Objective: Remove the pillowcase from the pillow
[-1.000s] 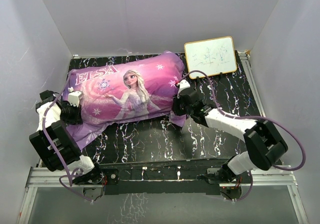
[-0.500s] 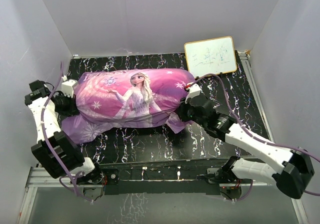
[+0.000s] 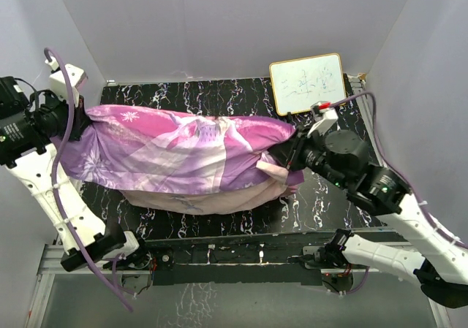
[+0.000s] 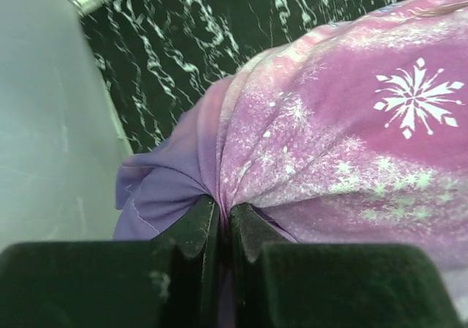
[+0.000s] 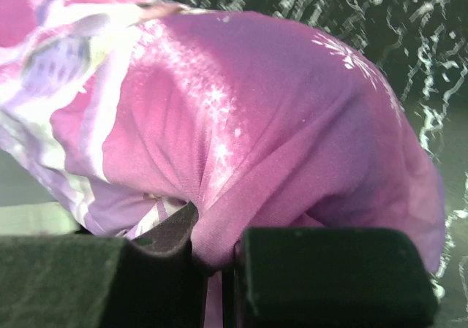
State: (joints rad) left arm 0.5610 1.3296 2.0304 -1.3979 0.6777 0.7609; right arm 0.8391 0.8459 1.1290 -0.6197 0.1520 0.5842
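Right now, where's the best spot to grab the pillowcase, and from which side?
The loose bunched cloth at either end of the pillowcase, coming in from the outer side. The middle is rounded and full, but the ends gather into thin folds. The left pincer and right pincer are shut there.

Pillowcase [image 3: 183,149]: purple-pink with snowflake and princess print, stretched long from left to right across the bench [image 3: 219,94]. Both ends are drawn into tight gathered pleats. The middle sags, and pale pink fabric hangs along the lower edge. Print creased, lettering unreadable. Pillow hidden inside; the case bulges fuller at the right end.
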